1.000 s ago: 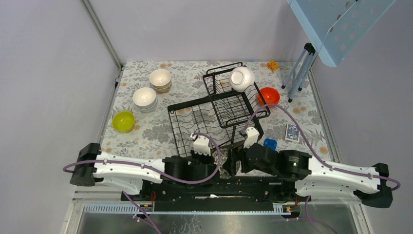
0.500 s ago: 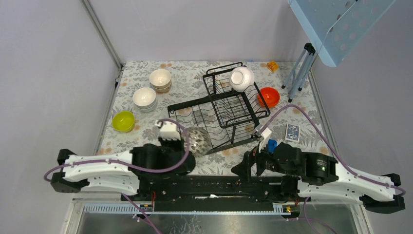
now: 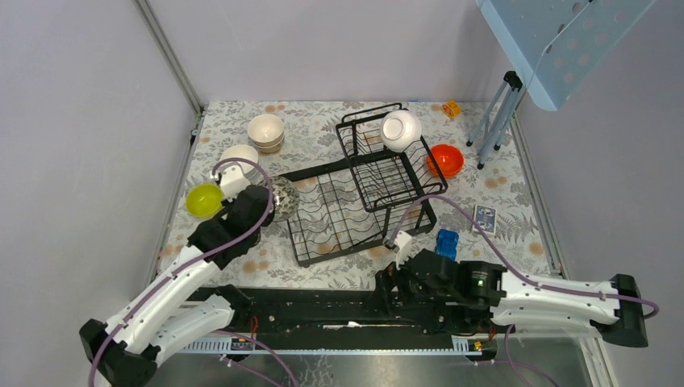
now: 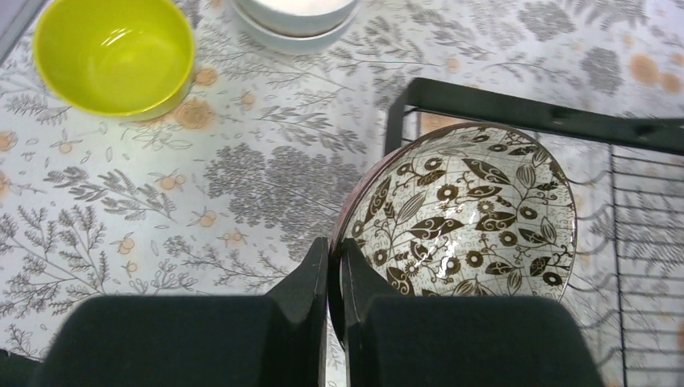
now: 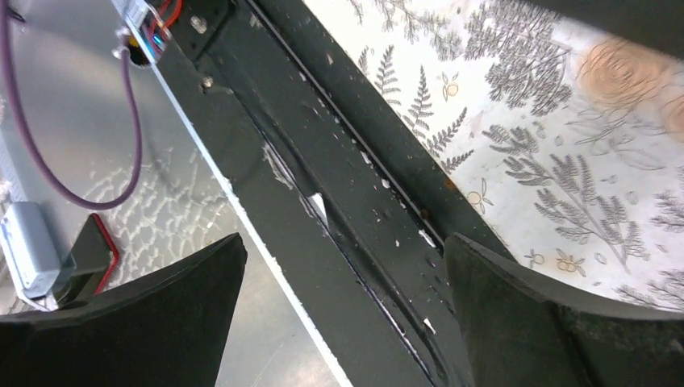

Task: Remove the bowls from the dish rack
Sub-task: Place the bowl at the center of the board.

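1. Left claw point(image 4: 332, 266): pressed together on the rim of the dark-patterned bowl point(image 4: 476, 218), one finger inside the wall and one outside. The bowl hangs tilted on its edge, with its inside facing the wrist camera.
2. Position: the bowl hangs at the left edge of the dish rack point(image 3: 339, 218), over the corner bar of its lower tray. You cannot tell whether it touches the wire. The yellow-green bowl point(image 3: 204, 200) stands near it on the counter point(image 3: 242, 234), with the white stack point(image 3: 239, 161) just behind.
3. Handling, as a judgement: it looks like glazed ceramic, so stiff, smooth and liable to chip. A one-point rim pinch lets it swing, so carry it slowly and set it down base first. Keep your hold on the rim, since the round belly offers no purchase.
4. Right claw point(image 5: 343, 274): spread wide and holding nothing, low over the black rail at the near edge of the counter.
5. Remaining: a white bowl point(image 3: 401, 129) still sits in the upper basket.
6. Change from one second ago: both claws were then at the rack's near side. The left arm has since swung out to the left with the bowl, and the right arm has drawn back.
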### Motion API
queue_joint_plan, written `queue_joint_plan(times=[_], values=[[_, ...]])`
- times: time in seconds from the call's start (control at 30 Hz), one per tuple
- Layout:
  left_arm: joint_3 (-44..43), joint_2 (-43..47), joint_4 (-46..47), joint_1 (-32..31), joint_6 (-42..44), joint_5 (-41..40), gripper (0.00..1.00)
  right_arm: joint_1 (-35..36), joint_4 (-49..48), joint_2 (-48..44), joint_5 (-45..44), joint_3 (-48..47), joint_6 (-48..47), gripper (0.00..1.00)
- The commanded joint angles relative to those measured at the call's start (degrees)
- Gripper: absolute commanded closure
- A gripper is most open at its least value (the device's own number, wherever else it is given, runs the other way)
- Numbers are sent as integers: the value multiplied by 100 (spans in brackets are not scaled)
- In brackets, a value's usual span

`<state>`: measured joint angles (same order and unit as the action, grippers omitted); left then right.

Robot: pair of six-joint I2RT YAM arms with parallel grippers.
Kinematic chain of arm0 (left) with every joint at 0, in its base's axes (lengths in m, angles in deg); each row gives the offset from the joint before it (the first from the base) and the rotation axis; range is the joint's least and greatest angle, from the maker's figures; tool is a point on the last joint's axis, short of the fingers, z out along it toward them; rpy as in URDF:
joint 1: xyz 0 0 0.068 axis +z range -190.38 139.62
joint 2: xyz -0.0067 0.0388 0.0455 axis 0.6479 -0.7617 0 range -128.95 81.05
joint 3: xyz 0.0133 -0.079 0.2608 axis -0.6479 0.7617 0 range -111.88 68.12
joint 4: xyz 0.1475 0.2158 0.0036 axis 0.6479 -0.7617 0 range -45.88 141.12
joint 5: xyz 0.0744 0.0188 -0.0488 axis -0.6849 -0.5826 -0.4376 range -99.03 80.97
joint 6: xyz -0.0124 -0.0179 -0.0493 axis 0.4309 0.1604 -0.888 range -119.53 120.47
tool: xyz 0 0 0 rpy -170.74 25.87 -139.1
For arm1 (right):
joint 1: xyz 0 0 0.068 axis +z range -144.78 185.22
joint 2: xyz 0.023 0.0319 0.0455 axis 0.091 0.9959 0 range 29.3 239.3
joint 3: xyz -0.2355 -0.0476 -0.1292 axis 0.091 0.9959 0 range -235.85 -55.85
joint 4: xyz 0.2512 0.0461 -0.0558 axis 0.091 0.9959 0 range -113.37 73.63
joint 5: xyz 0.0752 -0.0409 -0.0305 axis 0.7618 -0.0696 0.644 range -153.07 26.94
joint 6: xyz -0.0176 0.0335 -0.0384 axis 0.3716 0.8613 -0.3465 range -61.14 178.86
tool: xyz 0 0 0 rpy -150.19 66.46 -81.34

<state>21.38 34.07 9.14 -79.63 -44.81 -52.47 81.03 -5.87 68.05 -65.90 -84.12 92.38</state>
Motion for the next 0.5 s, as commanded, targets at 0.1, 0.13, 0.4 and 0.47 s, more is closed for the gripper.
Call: queue_joint_plan(times=[0.1,0.13,0.4,0.47], values=[[410,340,1024,1575,-147,1088,100,48,-2227,677,740,927,646,0],[505,343,1039,1681,-281,1072,100,46,-2409,760,754,1018,727,0],[1199,324,1085,2147,-1320,697,100,61,-3067,992,827,1361,1223,0],[1317,208,1061,2254,-1513,655,100,80,-3102,944,785,1362,1270,0]])
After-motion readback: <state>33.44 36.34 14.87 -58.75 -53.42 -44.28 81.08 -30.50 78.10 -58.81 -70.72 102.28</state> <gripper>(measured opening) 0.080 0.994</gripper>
